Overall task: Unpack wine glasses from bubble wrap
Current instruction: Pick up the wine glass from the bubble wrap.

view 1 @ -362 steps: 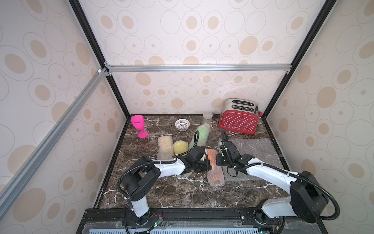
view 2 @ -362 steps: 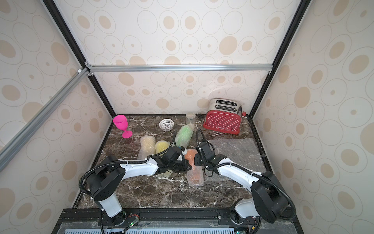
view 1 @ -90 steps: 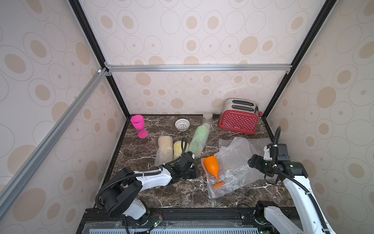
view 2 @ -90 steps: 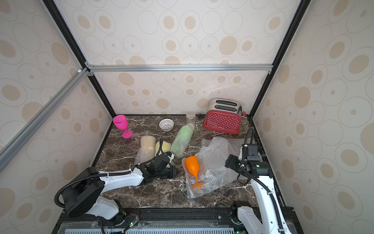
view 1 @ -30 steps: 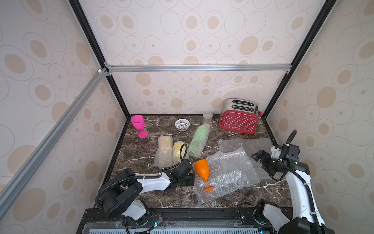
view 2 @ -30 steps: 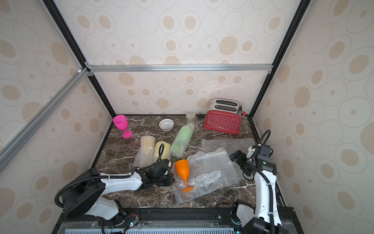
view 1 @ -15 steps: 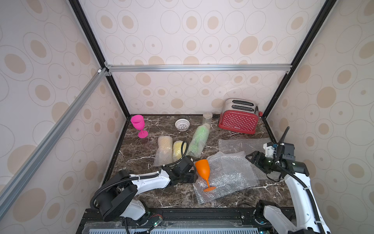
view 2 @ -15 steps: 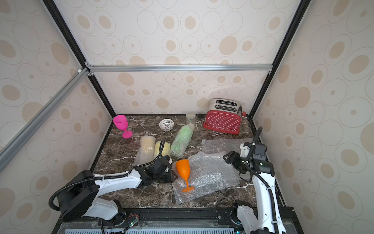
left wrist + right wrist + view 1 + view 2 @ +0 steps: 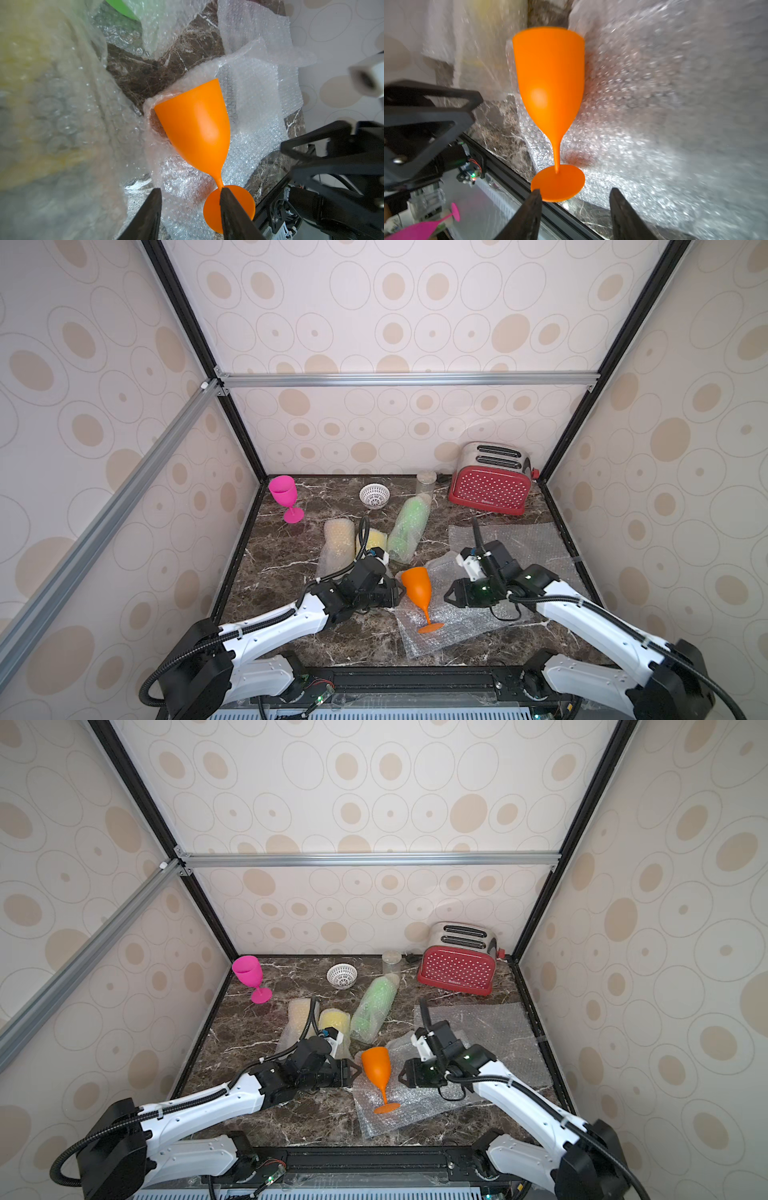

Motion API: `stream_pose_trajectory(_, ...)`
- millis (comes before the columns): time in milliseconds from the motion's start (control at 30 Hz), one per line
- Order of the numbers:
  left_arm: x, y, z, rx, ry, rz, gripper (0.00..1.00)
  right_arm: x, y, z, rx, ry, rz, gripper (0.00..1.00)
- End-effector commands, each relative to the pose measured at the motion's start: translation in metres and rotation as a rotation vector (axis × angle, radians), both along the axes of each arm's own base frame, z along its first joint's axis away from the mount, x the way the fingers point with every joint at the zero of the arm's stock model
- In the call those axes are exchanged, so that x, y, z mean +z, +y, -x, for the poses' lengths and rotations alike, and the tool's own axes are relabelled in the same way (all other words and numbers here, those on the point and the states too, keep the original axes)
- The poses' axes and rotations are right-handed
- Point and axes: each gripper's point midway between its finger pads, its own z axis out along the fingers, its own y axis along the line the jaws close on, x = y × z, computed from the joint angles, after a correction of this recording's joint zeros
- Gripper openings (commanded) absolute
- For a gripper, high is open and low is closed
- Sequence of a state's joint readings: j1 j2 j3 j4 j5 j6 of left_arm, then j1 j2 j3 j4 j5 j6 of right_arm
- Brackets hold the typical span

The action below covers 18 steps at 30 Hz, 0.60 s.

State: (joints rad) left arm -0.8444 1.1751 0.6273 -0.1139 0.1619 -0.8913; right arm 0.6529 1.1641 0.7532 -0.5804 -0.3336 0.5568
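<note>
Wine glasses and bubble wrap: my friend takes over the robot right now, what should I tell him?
Left hand: open, beside the orange goblet, holding nothing.
Right hand: open, on the goblet's other side, holding nothing.
Done: the orange goblet lies on its side on its flat bubble wrap sheet; the pink goblet stands unwrapped at the back; a second flat sheet lies in front of the red toaster.
Left: unwrap the green roll, the yellow roll and the amber roll.
</note>
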Motion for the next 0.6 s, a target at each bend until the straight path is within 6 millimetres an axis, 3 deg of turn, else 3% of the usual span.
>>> stream_pose_trajectory(0, 0.0, 0.006, 0.0, 0.018, 0.009, 0.025, 0.47, -0.013, 0.025, -0.007, 0.019, -0.029, 0.046, 0.53)
stream_pose_trajectory(167, 0.006, 0.012, -0.003, 0.037, -0.001, 0.073, 0.47, -0.042, 0.041, 0.005, 0.077, 0.014, 0.126, 0.51)
stream_pose_trajectory(333, 0.005, 0.016, -0.005, 0.048, 0.001, 0.086, 0.47, -0.057, 0.049, 0.008, 0.088, 0.031, 0.131, 0.46)
stream_pose_trajectory(567, 0.006, 0.016, -0.007, 0.052, 0.011, 0.122, 0.47, -0.071, 0.048, 0.009, 0.085, 0.034, 0.133, 0.33)
